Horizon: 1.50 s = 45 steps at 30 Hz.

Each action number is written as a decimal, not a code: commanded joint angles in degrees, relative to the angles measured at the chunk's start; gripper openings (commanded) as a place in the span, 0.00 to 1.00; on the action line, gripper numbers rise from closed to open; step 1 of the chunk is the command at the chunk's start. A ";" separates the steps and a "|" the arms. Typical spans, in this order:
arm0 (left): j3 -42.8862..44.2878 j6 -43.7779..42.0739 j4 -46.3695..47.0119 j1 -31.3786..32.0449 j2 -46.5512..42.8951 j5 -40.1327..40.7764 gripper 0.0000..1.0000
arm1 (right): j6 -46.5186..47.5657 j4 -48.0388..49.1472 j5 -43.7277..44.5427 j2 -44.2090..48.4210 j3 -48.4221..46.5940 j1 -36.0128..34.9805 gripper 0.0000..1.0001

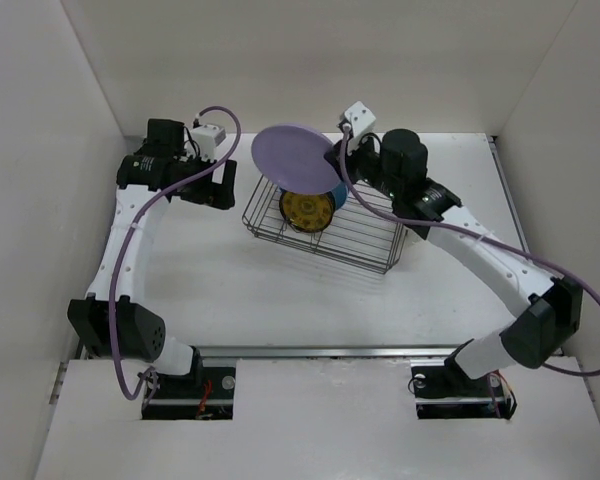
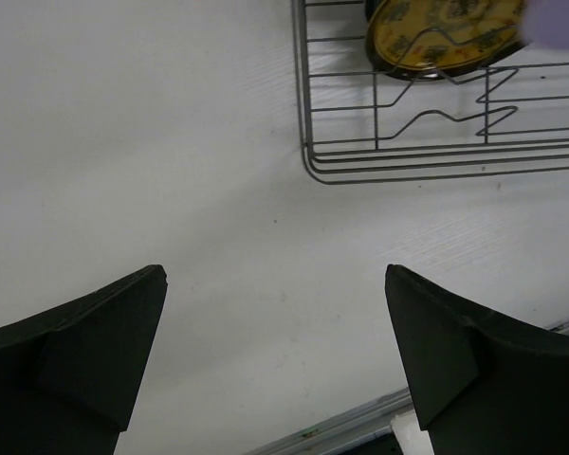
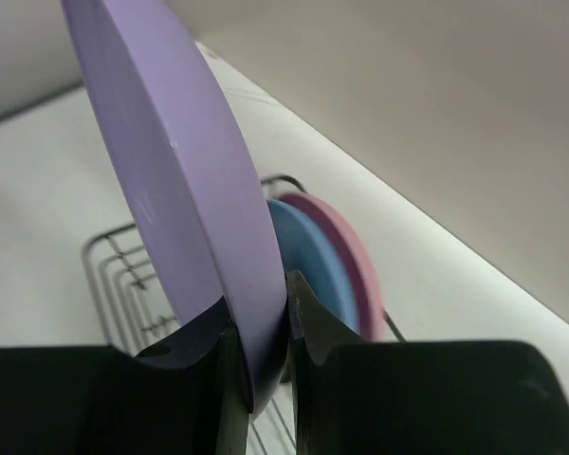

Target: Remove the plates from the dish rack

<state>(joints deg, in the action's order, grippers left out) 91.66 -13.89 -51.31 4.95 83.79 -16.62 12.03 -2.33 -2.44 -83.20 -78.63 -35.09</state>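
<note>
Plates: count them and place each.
4. Round lavender plate in the right gripper; light blue plate, pink plate and small yellow dark-rimmed plate all in the black wire dish rack.

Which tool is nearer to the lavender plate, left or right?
Right. The right tool grips the lavender plate by its rim above the dish rack; the left tool hangs open over the table, off the rack's left end, touching nothing.
</note>
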 commanded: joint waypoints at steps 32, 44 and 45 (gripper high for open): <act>-4.65 -2.99 -8.54 -3.44 0.07 -10.27 0.00 | -18.71 -0.66 -32.23 -15.34 -10.48 -3.49 0.78; -6.23 2.90 -5.12 -26.90 7.43 -25.30 0.00 | -19.07 -6.71 2.08 -12.85 -10.66 1.96 0.58; -6.23 2.90 -5.12 -27.53 9.01 -24.78 0.00 | -17.32 -10.12 2.96 -14.17 -11.54 1.96 0.58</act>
<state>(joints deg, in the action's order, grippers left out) 85.95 -12.43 -57.12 -20.67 88.92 -35.51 -7.88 -5.58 -8.10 -93.27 -87.72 -33.32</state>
